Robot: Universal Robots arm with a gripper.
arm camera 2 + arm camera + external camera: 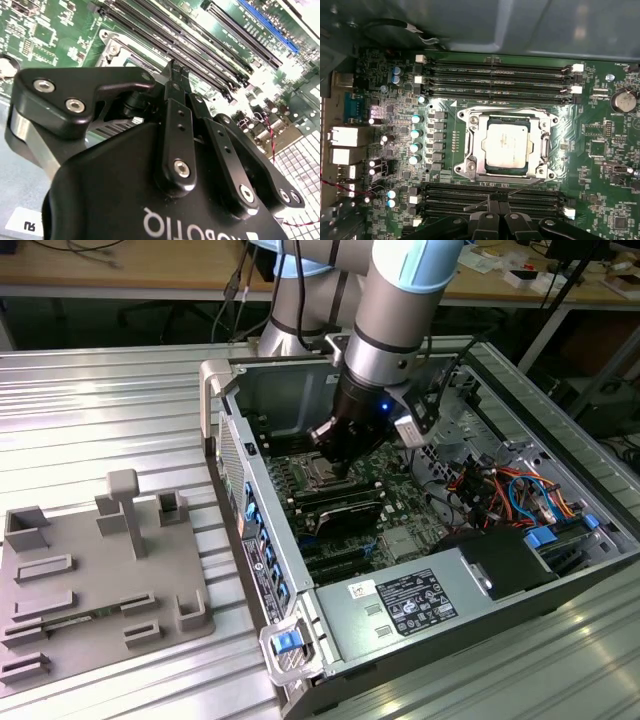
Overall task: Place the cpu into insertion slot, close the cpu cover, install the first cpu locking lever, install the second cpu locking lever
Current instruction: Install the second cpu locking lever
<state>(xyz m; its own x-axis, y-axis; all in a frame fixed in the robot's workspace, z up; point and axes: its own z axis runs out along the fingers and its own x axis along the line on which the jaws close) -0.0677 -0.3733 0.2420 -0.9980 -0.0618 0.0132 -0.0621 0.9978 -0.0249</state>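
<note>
In the exterior view, the black two-fingered gripper (340, 462) hangs over the square metal-rimmed insertion slot (322, 478) and hides part of it. In the second wrist view, the gripper's black body blocks the green motherboard (60, 35) beneath. In the first wrist view, the picture's edge cuts off the gripper's black fingers (492, 207).

Ribbed metal worktop (110, 410), evenly lit. Grey moulded tray (90, 590) lies at exterior view's left. Wooden desk (120, 275) runs along the back, cables (95, 252) strewn on top.
</note>
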